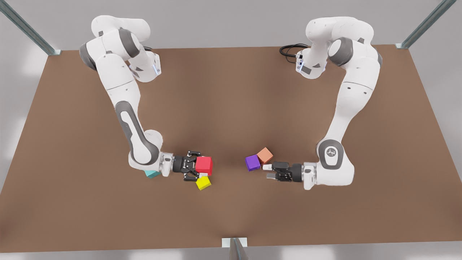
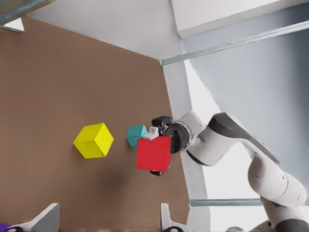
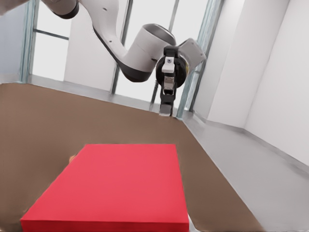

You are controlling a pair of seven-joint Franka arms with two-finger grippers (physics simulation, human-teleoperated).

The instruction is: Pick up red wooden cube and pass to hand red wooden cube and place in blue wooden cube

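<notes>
Two Franka arms reached inward over the brown table (image 1: 231,90), wrists level and grippers pointing toward each other.

At the front view's left, the arm ran down from its base at the upper left of the frame, elbow bent, forearm angled toward lower centre. Its right gripper (image 1: 196,167) was clamped on the red wooden cube (image 1: 204,165), held off the table just left of centre. In the right wrist view the red wooden cube (image 3: 113,186) occupied the lower part of the frame. In the left wrist view the same cube (image 2: 154,154) sat at frame centre in the right gripper (image 2: 155,153).

The blue wooden cube (image 1: 152,174) lay on the table under that arm's wrist, mostly hidden. A yellow cube (image 1: 203,183) rested just below the held cube.

Right of centre, a purple cube (image 1: 252,163) and a salmon-orange cube (image 1: 265,155) sat touching.

At the front view's right, the second arm descended from the upper right of the frame. Its left gripper (image 1: 267,172) stood just beside the purple cube, fingers spread with nothing between them. A round logo mark showed on its wrist joint; its text could not be read.
</notes>
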